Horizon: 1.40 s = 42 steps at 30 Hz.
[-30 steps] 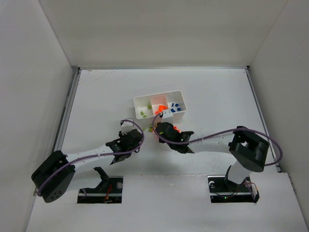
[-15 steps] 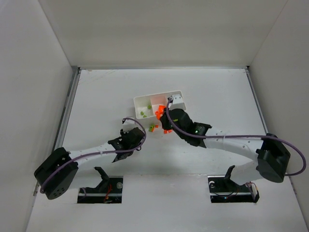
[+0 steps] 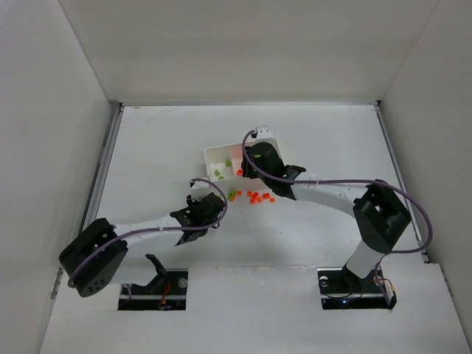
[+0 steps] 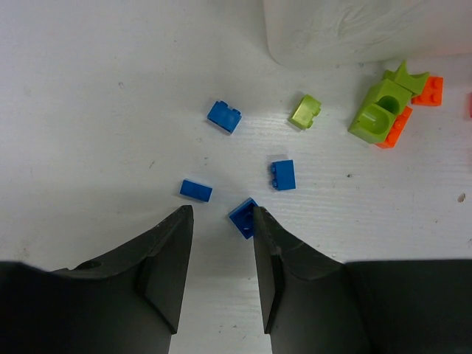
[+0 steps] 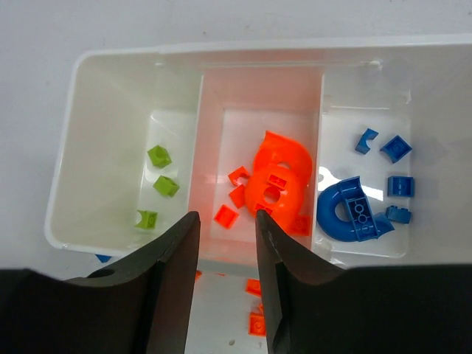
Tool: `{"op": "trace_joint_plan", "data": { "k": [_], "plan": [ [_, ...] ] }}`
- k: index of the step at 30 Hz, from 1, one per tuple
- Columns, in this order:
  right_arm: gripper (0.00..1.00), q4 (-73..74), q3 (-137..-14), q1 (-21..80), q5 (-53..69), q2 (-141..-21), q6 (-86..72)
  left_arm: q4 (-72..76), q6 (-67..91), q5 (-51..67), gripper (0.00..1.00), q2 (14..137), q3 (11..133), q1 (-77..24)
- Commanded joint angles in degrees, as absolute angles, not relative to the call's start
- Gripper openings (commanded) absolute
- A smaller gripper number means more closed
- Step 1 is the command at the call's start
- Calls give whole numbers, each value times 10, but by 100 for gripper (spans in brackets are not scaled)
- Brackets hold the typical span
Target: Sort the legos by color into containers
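From above, the right gripper point(image 3: 257, 158) has moved out over the tray point(image 3: 215, 153), leaving loose legos point(image 3: 256, 196) behind it, nearer the left gripper point(image 3: 209, 209). At the left wrist the jaws are apart, with a blue brick point(image 4: 243, 218) just ahead, touching the right finger. At the right wrist the jaws are apart and empty, with the orange compartment point(image 5: 262, 96) straight ahead.
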<state>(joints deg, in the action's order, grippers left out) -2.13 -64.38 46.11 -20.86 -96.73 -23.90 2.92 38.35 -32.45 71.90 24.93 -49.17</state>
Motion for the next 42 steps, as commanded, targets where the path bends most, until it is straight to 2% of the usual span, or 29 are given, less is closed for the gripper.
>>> {"op": "trace_joint_plan", "data": {
  "k": [1,6,17,25,31,38,42],
  "plan": [
    [43,-60,-651,464,-204,-935,-230,32,375,-336,35,730,266,-495],
    [42,-74,-593,478,-207,-888,-244,27,373,-335,34,736,269,-504],
    [41,-88,-527,487,-216,-851,-264,19,402,-365,32,650,251,-548],
    [41,-88,-507,487,-224,-816,-262,31,388,-346,35,742,267,-537],
    [42,-87,-469,488,-229,-772,-267,57,373,-341,36,763,272,-525],
    [42,-89,-426,488,-230,-738,-286,60,367,-333,24,779,276,-523],
    [42,-89,-406,488,-231,-725,-289,52,360,-337,13,760,282,-530]
  ]
}}
